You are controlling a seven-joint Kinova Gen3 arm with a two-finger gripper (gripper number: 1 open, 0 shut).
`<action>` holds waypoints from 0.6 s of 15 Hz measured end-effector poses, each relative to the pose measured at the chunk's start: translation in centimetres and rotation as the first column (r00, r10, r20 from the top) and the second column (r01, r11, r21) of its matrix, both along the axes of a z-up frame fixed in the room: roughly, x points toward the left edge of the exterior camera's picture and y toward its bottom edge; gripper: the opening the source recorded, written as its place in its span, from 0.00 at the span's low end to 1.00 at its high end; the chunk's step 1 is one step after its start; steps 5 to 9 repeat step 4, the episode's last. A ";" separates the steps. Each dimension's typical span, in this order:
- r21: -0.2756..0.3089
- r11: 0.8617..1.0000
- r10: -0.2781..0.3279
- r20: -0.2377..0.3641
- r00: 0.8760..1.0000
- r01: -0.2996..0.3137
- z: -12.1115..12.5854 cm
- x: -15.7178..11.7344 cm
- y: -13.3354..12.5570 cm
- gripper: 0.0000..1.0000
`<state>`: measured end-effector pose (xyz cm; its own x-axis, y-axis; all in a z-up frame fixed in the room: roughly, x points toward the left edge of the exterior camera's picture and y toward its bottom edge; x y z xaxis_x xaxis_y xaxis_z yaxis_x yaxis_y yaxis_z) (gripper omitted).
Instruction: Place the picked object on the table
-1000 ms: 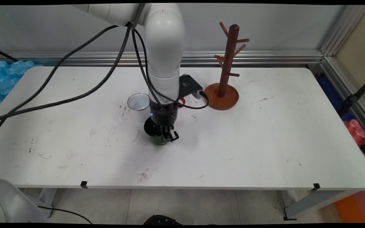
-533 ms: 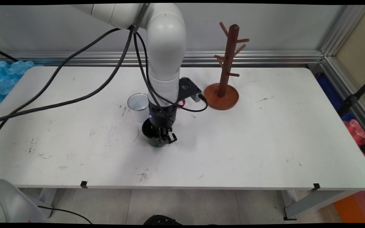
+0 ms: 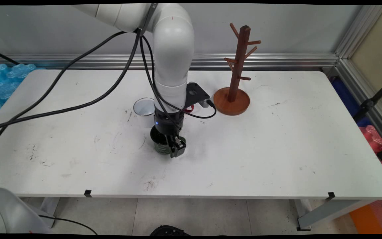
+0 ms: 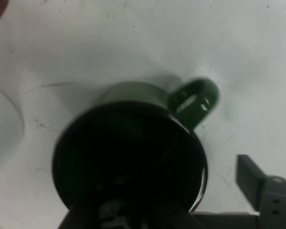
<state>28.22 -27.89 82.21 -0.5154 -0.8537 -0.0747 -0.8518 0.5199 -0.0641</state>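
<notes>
A dark green mug point(image 3: 161, 146) with a black inside stands upright on the white table point(image 3: 260, 149), just left of centre. In the hand view the mug point(image 4: 133, 157) fills the middle, its green handle point(image 4: 195, 102) pointing up and to the right. My gripper point(image 3: 171, 147) points straight down over the mug's right side, open. One finger point(image 4: 257, 188) hangs outside the rim with a gap to it; the other reaches down inside the mug. Nothing is gripped.
A white cup point(image 3: 144, 109) stands just behind and left of the mug. A small red object point(image 3: 190, 108) shows behind the wrist. A brown wooden mug tree point(image 3: 235, 66) on a round base stands to the back right. Black cables hang from the arm.
The hand has sunk lower over the mug. The outer finger now reaches down beside the mug's right wall. The mug has stayed in place.
</notes>
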 end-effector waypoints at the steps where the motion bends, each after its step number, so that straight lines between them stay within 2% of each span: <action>1: -0.002 1.000 0.001 -0.001 1.000 -0.001 0.0 0.0 0.0 1.00; 9: -0.018 1.000 -0.002 -0.006 1.000 0.002 0.0 0.4 0.1 1.00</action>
